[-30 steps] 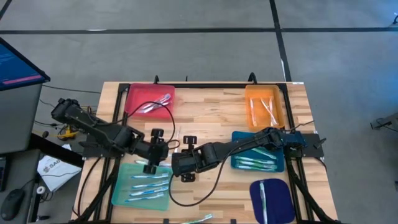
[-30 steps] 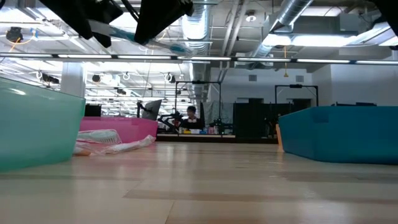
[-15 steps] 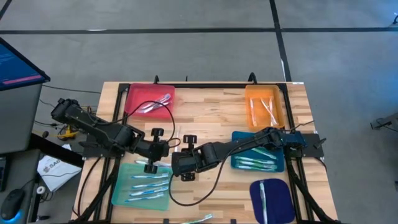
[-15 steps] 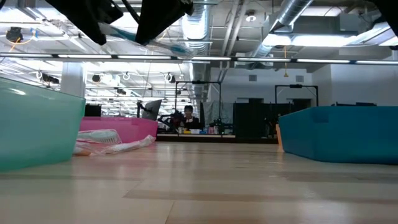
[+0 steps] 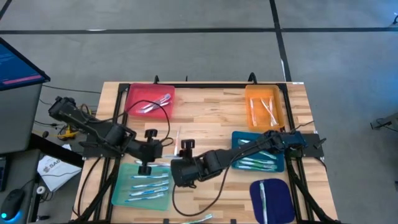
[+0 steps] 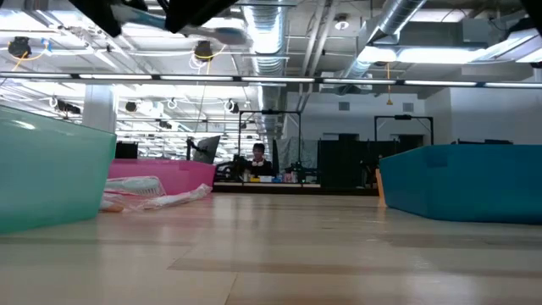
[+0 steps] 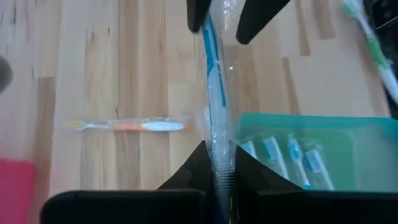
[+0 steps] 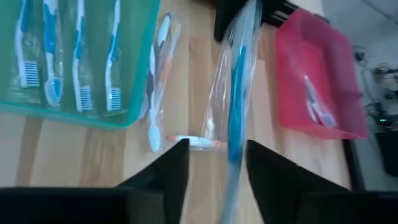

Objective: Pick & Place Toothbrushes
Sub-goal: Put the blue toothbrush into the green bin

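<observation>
A blue toothbrush (image 7: 213,68) in a clear wrapper hangs in the air between my two grippers, over the table's middle. My left gripper (image 7: 217,171) is shut on it, beside the teal tray (image 5: 118,186). My right gripper (image 8: 214,165) stands open, one finger on each side of the toothbrush (image 8: 236,118) farther along it. In the low view the brush's far end (image 6: 224,34) shows high above the table. The teal tray holds several toothbrushes (image 5: 146,185). An orange-and-white toothbrush (image 7: 130,126) lies flat on the wood. My left gripper pinches the wrapped toothbrush near one end (image 7: 219,155) between its two fingers. The brush sticks out forward from the fingers toward my right gripper, lying along them rather than across. It is lifted clear of the table, roughly level.
A pink tray (image 5: 134,93) sits at the far left, an orange tray (image 5: 252,109) at the far right, and a blue tray (image 5: 239,138) and a navy tray (image 5: 280,202) on the right. One loose toothbrush (image 5: 199,218) lies at the near edge. A black cable (image 5: 163,115) loops over the pink tray.
Both grippers have risen a little with the toothbrush and drawn slightly apart, the left toward the table's left edge, the right toward the near edge. In the low view the brush now sits higher and farther left.
</observation>
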Robot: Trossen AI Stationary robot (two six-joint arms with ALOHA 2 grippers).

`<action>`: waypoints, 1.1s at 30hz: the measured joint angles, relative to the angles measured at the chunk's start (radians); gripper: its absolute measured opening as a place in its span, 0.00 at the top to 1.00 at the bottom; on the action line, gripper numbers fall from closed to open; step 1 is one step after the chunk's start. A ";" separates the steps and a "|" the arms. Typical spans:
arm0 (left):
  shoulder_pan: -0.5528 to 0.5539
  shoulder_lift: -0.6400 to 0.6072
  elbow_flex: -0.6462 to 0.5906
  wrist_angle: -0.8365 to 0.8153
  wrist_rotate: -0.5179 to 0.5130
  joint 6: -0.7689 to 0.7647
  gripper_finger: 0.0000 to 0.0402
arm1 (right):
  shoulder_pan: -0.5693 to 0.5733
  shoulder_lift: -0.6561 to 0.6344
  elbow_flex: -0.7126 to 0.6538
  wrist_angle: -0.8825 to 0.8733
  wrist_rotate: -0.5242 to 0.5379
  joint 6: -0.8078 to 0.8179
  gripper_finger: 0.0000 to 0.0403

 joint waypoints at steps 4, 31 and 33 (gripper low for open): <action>-0.049 -0.050 -0.029 -0.029 -0.002 -0.081 0.97 | 0.013 0.000 0.000 -0.003 0.036 -0.001 0.48; -0.576 -0.123 -0.403 0.124 -0.106 -0.940 0.97 | 0.010 -0.002 0.000 -0.098 0.097 -0.124 0.24; -0.582 -0.098 -0.421 0.161 -0.098 -0.960 0.97 | 0.008 -0.003 0.000 -0.094 0.096 -0.143 0.24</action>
